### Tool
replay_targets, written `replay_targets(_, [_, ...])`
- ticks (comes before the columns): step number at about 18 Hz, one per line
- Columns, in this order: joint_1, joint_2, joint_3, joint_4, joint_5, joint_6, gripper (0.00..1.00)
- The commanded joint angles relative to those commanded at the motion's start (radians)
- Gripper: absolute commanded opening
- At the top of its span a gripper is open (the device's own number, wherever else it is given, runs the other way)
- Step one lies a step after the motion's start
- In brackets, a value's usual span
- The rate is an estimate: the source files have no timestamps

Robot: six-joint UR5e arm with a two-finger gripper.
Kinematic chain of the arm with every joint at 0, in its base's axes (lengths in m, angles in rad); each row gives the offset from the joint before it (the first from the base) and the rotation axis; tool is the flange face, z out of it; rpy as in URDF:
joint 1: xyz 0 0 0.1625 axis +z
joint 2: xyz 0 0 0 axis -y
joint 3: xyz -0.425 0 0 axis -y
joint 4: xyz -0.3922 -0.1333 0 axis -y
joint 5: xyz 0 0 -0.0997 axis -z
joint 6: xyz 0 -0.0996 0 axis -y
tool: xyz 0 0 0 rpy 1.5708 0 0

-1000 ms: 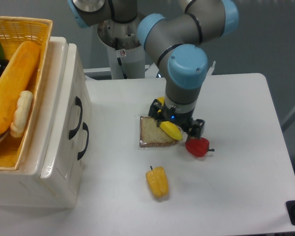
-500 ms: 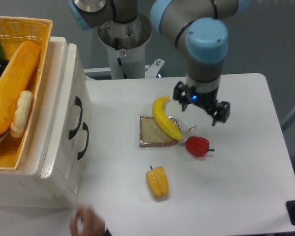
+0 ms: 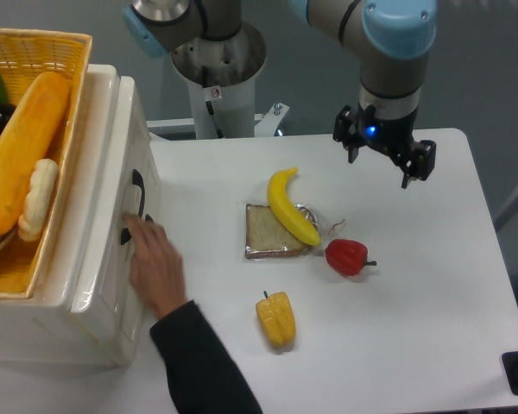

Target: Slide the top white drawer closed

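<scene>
The top white drawer (image 3: 141, 129) sits in the white cabinet at the left, its front panel facing right with a black curved handle (image 3: 137, 185). How far it stands out I cannot tell. A person's hand (image 3: 155, 267) in a dark sleeve rests on the cabinet's front just below that handle and hides the lower handle. My gripper (image 3: 381, 168) is open and empty. It hangs above the table's back right part, far from the drawer.
A woven yellow basket (image 3: 60, 43) with bread and produce sits on the cabinet. A banana (image 3: 289, 207) lies across a wrapped bread slice (image 3: 268, 235). A red pepper (image 3: 347, 256) and a yellow pepper (image 3: 276, 319) lie nearby. The robot base (image 3: 217, 69) stands at the back.
My gripper has let go of the banana, risen and moved back right. The banana now lies on the bread slice. A person's hand has come in from below and reached the drawer front.
</scene>
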Motion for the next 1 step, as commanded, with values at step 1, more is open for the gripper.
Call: replay_targets(1, [-0.002, 0.0, 0.002, 0.0, -0.005, 0.0, 1.0])
